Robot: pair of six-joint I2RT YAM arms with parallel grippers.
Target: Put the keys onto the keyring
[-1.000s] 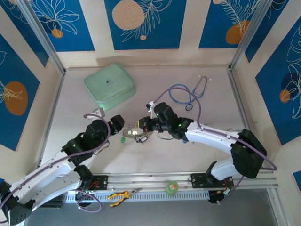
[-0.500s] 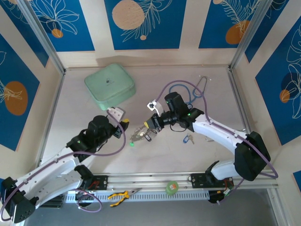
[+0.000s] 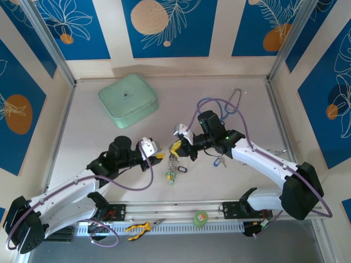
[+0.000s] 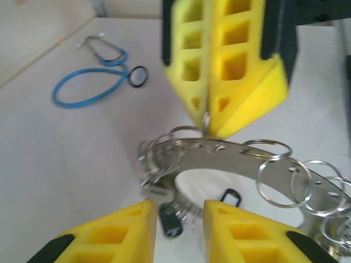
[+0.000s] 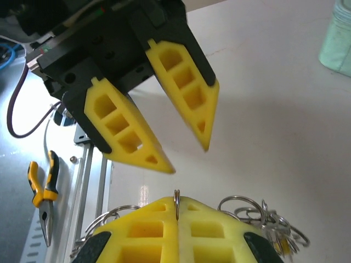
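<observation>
Keyring: The flat, shiny keyring hangs just under the tips of the right gripper.
Small rings: Lots of thin small rings sit along its rim. One of them pokes up between the right gripper's fingers.
Keys: The keys dangle in a bunch from the keyring, below the right gripper. Some have black tags.
Loose key: One blue-tag key lies on the table near the right gripper, on the side away from the left gripper.
Right gripper: It is squeezed tight. It pinches that one small ring, so it has hold of the keyring.
Left gripper: Its fingers are a little way apart and nothing is in them. Its tips point at the right gripper's tips and are close to the keyring.
Stethoscope: The blue stethoscope lies on the table past the right gripper.
Green case: The green case sits well apart from the left gripper, on its far side.
Pliers: The pliers lie behind both grippers, by the arm bases.
</observation>
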